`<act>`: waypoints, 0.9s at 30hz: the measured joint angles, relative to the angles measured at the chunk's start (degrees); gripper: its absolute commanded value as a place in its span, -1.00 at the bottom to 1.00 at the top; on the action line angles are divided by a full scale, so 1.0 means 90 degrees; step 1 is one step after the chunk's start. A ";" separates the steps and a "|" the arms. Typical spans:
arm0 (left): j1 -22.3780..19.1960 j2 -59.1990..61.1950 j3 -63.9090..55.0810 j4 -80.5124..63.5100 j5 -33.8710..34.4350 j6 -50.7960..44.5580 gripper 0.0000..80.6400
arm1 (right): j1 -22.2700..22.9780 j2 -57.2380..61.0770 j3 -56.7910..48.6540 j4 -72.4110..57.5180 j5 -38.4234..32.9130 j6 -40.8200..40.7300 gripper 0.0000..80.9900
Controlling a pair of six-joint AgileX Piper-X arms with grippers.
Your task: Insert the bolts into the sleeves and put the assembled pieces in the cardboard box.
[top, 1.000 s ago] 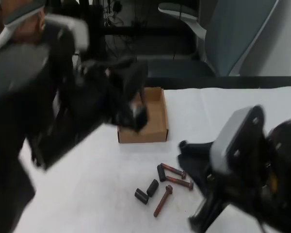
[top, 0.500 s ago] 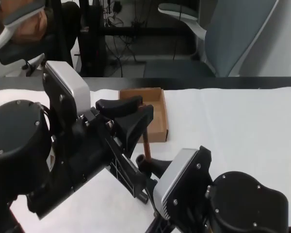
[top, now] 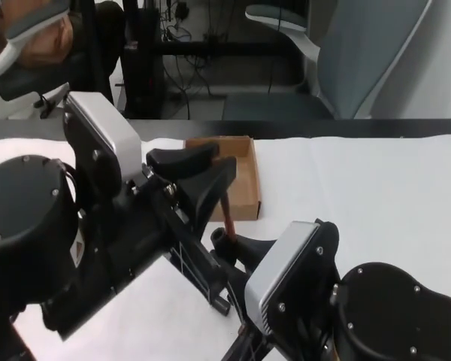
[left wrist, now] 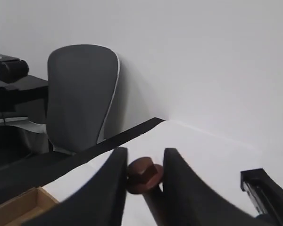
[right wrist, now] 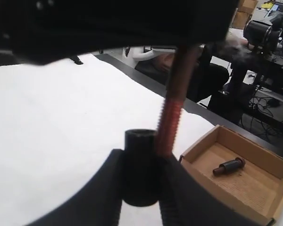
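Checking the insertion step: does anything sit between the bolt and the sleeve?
Nothing visible does. The bolt hangs with its thread right alongside the top of the sleeve; whether it has entered cannot be told.

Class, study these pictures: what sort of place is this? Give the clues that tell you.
Most likely a robotics lab or workshop in an office-style room: a bench under white cloth, a swivel office chair behind it, and loose cables hanging at the back.

Several separate bolts [left wrist: 142,173], several sleeves [right wrist: 140,162], one assembled piece [right wrist: 229,166], one cardboard box [top: 246,184].
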 measured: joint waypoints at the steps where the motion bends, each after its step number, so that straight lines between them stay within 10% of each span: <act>1: 0.0000 0.0000 0.0000 -0.0027 -0.0116 0.0077 -0.95 | 0.0011 -0.0017 0.0000 0.0000 0.0000 0.0037 -0.99; 27: 0.0000 0.0000 0.0032 -0.0307 -0.0485 -0.0117 -0.95 | 0.0013 -0.0048 0.0000 -0.0025 0.0419 0.0182 -0.99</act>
